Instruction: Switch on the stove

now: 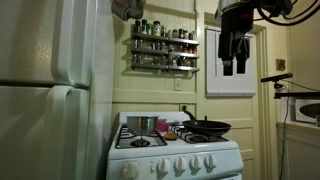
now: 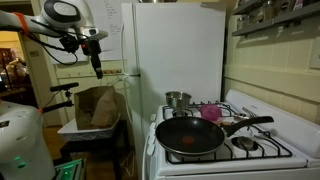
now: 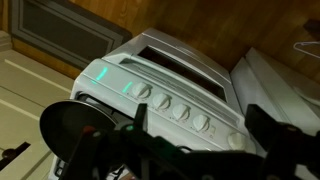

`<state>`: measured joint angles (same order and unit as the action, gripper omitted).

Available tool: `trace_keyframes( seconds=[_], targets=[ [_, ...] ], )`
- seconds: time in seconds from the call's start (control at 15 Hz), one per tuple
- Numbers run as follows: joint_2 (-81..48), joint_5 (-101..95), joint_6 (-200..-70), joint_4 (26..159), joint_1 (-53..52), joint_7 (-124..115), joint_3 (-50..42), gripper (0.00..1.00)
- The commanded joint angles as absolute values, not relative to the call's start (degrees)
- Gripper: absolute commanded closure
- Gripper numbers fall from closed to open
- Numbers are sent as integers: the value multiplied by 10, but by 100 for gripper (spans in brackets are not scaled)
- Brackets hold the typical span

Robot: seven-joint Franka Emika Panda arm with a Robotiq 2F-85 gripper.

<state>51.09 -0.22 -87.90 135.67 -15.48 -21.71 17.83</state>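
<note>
White stove [image 1: 176,152] just beside fridge [image 1: 50,90], round white knobs [image 1: 180,164] along its front, black grates, black pan [image 2: 193,137] and small pot [image 2: 178,99] on top, gripper [image 1: 234,70] high above stove, fingers spread, empty.

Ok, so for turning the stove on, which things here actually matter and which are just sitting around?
For the job:
stove
its front knobs
gripper, jaws apart, raised and away from the stove

Just lying about:
frying pan
pot
spice rack
refrigerator
paper bag
</note>
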Motion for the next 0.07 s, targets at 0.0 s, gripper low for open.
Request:
trace_keyframes(
  seconds=[0.0],
  targets=[
    [507, 8, -879, 1355, -132, -205, 192, 0]
  ],
)
